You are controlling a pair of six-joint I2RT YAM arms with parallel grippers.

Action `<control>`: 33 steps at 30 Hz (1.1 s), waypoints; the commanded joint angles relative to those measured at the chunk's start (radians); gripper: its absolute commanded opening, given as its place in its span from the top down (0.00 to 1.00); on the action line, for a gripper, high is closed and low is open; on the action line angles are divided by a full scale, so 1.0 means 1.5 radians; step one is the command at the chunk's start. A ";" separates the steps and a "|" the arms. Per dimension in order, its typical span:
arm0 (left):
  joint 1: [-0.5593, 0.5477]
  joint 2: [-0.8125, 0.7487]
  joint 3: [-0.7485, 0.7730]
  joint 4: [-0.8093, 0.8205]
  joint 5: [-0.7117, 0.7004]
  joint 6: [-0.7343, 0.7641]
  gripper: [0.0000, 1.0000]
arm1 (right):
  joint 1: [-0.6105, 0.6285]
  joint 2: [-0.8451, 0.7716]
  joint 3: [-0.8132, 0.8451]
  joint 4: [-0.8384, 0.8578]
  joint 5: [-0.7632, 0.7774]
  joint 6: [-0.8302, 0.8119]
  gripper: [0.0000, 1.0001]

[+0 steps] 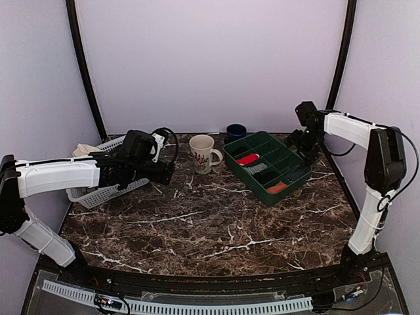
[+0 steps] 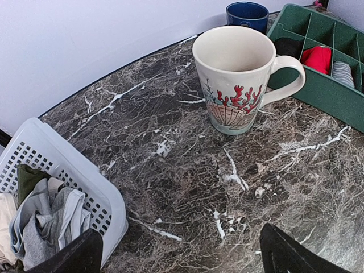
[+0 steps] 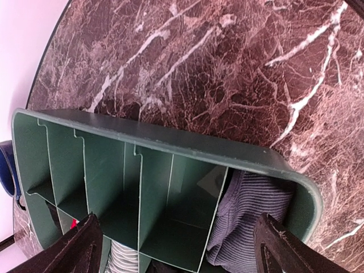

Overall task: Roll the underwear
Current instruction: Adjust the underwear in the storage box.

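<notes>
left gripper (image 2: 182, 256): stood wide, empty
right gripper (image 3: 179, 244): stood wide over green plastic divided tray (image 3: 170, 142)
blue ribbed cloth underwear (image 3: 250, 205): lay in its corner compartment

Dark brown marble-veined table (image 1: 210, 223) carries a white plastic mesh basket (image 1: 92, 195) at left, a cream coral-printed mug (image 1: 202, 153) upper centre, a dark blue cup (image 1: 236, 131) just behind, and a green divided tray (image 1: 244, 178) upper right.

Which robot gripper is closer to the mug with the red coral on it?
Left. The left gripper hovers just beside the mug; the right gripper is farther off, above the green tray.
</notes>
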 commanded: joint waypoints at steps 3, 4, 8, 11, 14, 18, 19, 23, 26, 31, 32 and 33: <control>0.004 -0.021 -0.010 0.008 0.002 0.000 0.01 | 0.012 0.009 -0.009 0.029 -0.027 0.013 0.10; 0.004 -0.021 -0.011 0.007 0.002 0.000 0.01 | 0.012 0.012 -0.008 0.032 -0.028 0.012 0.10; 0.004 -0.023 -0.013 0.005 0.001 -0.001 0.01 | 0.013 0.024 -0.007 0.042 -0.031 0.009 0.10; 0.004 -0.023 -0.012 0.004 0.002 -0.001 0.01 | 0.013 0.035 -0.006 0.043 -0.032 0.011 0.10; 0.004 -0.023 -0.011 0.004 0.000 0.001 0.01 | 0.013 0.043 -0.007 0.046 -0.030 0.011 0.10; 0.004 -0.024 -0.010 0.003 -0.002 0.004 0.01 | 0.013 0.054 -0.007 0.061 -0.027 0.009 0.10; 0.004 -0.024 -0.010 0.003 -0.003 0.004 0.01 | 0.013 0.057 -0.007 0.065 -0.027 0.008 0.10; 0.004 -0.023 -0.010 0.002 0.000 0.007 0.01 | 0.013 0.074 -0.008 0.086 -0.030 0.006 0.10; 0.004 -0.022 -0.010 0.000 -0.001 0.009 0.01 | 0.012 0.088 -0.012 0.090 -0.031 0.007 0.11; 0.004 -0.021 -0.010 -0.003 -0.002 0.014 0.01 | 0.013 0.108 -0.036 0.095 -0.033 0.008 0.11; 0.004 -0.020 -0.009 -0.004 -0.002 0.014 0.01 | 0.013 0.113 -0.040 0.094 -0.035 0.007 0.11; 0.004 -0.019 -0.008 -0.005 -0.002 0.014 0.01 | 0.013 0.117 -0.042 0.090 -0.038 0.005 0.11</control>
